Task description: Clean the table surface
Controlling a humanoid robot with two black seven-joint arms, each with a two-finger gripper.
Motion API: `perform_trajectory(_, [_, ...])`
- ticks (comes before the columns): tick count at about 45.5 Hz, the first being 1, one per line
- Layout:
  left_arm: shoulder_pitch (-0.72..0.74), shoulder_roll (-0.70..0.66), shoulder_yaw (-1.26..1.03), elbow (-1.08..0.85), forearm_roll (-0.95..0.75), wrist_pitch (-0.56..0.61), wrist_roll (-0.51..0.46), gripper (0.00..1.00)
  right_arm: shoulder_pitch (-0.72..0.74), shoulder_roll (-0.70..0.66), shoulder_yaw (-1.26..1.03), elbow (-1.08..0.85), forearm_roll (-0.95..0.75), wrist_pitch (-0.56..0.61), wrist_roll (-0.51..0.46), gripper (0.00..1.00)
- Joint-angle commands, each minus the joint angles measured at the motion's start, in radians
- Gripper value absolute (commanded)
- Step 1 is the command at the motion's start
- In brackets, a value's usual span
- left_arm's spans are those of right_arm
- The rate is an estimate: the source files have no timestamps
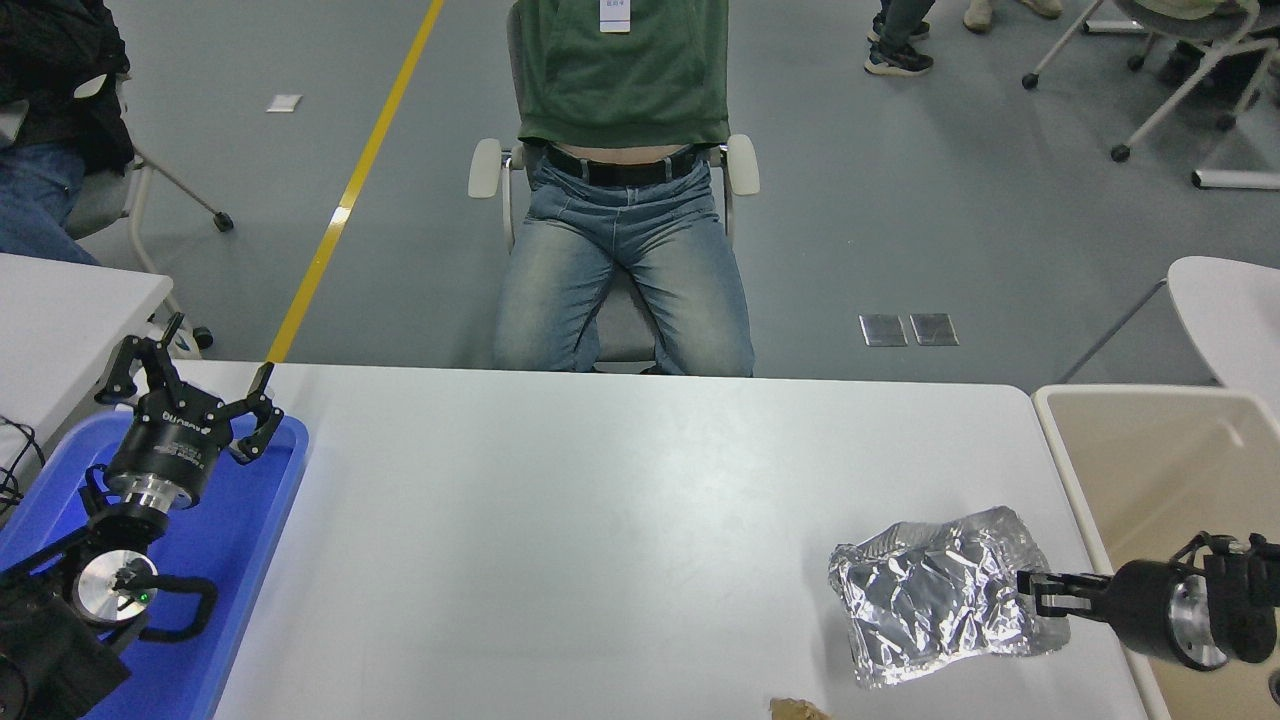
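The right end effector [1040, 593] is clamping a crinkled, shiny foil sheet [935, 605] at the matte white tabletop's [600, 520] four o'clock; the left end effector [190, 395] is resting spread apart at nine.

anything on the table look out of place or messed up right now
Yes. A crumpled sheet of silver foil is gripped by the right claw near the table surface's right edge, beside the beige bin. A brown scrap shows at the near edge.

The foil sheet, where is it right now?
In the head view the crumpled foil sheet sits at the lower right of the table surface, gripped at its right edge by the right gripper, beside the beige bin.
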Motion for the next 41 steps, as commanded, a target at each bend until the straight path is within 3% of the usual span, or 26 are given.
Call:
perform_trajectory(1, [0.0, 0.0, 0.0, 0.0, 0.0, 0.0, 0.0, 1.0, 0.036, -0.174, 0.019, 0.096, 0.118, 0.066, 0.001, 0.0])
perform_trajectory(15, [0.0, 0.0, 0.0, 0.0, 0.0, 0.0, 0.0, 1.0, 0.217, -0.415, 0.025, 0.137, 0.282, 0.288, 0.011, 0.0])
perform_trajectory(31, [0.0, 0.0, 0.0, 0.0, 0.0, 0.0, 0.0, 1.0, 0.451, -0.587, 0.027, 0.133, 0.353, 0.558, 0.011, 0.0])
perform_trajectory(41, [0.0, 0.0, 0.0, 0.0, 0.0, 0.0, 0.0, 1.0, 0.481, -0.601, 0.027, 0.13, 0.354, 0.592, 0.009, 0.0])
